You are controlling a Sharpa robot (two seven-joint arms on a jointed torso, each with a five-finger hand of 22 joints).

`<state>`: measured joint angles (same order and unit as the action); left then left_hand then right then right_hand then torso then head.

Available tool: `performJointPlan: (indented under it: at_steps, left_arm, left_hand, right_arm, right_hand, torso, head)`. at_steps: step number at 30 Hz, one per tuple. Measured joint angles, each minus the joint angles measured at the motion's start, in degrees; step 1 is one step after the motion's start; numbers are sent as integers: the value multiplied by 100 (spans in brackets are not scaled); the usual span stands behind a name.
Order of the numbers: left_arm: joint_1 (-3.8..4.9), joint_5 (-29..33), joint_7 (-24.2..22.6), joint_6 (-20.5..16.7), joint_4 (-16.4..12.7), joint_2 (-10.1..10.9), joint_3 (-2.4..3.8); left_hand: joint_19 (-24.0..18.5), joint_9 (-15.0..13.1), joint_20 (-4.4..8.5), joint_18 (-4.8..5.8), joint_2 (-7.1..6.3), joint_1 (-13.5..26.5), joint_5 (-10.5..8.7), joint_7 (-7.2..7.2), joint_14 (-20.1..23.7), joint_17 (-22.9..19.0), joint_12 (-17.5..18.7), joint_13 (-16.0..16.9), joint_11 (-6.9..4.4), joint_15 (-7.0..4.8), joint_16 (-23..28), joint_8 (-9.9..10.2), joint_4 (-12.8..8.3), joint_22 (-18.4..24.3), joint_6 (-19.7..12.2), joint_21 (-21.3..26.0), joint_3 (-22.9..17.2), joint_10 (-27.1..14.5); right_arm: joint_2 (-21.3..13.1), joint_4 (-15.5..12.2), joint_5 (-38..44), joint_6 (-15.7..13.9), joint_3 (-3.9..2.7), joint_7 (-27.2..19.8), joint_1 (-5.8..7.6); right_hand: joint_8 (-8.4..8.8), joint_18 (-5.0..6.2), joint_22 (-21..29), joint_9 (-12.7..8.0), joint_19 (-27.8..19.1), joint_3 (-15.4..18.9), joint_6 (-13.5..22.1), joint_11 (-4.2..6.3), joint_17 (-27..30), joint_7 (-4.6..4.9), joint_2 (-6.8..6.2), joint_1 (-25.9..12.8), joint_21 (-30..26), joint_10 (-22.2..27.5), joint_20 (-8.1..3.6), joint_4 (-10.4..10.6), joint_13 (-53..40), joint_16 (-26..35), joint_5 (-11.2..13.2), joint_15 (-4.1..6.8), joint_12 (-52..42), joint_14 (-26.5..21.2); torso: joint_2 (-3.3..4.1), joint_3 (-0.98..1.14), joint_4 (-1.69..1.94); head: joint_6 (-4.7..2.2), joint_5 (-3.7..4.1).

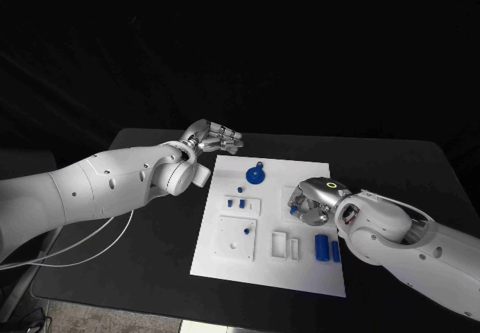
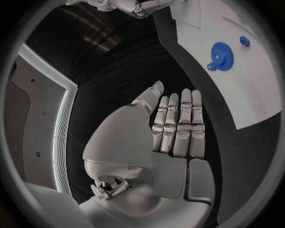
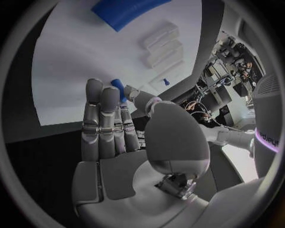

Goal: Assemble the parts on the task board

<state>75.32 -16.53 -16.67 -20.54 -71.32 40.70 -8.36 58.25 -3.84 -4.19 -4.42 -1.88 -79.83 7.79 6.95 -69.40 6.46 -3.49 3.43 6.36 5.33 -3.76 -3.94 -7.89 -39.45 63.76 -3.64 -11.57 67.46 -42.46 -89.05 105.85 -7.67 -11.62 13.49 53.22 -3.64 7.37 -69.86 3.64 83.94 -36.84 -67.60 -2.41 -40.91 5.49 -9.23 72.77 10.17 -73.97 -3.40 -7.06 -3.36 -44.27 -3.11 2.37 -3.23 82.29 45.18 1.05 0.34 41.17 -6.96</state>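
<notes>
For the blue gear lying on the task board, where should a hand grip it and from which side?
The blue gear lies flat on the task board, so a side grasp probably has little to catch. Best come from above and pinch across its toothed rim, or take the small knob at its far edge. The left hand hovers open just beyond the board and looks nearest.

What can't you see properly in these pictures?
- Head view: the right hand covers the board beneath it, so that patch stays hidden there.
- Right wrist view: a small blue part sits between the fingers; they hide its lower end, so its shape is unclear.
- Head view: the small parts beside the gear are too tiny to identify.
- Right wrist view: a blue block is cut off by the circle's rim.
</notes>
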Motion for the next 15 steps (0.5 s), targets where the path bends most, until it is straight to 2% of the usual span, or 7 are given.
performJointPlan:
  at_steps: [9, 15]
  left_arm:
    - [0, 0, 1, 6, 0, 1, 0]
    - [0, 0, 2, 8, 0, 1, 0]
  left_hand:
    - [0, 0, 0, 0, 0, 0, 0, 0, 0, 0, 0, 0, 0, 0, 0, 0, 0, 0, 0, 0, 0, 0]
    - [0, 0, 0, 0, 0, 0, 0, 0, 0, 1, 0, 0, 0, 0, 0, 0, 0, 0, 0, 0, 0, 0]
  right_arm:
    - [48, 30, 103, -134, 28, 44, -4]
    - [65, 33, 182, -278, 40, 73, -15]
  right_hand:
    - [9, -97, -33, 6, 10, 119, -327, 109, -20, -68, 96, 37, 66, -316, -69, -118, -6, 0, 4, 50, 16, 51]
    - [18, -169, -104, 8, 1, -68, -447, 149, -58, -66, 180, -45, 155, -497, -124, -284, -6, 0, 30, 90, -1, 96]
  torso:
    - [-1, 1, 1]
    - [-2, -1, 2]
  head:
    - [1, -4]
    - [-12, -7]
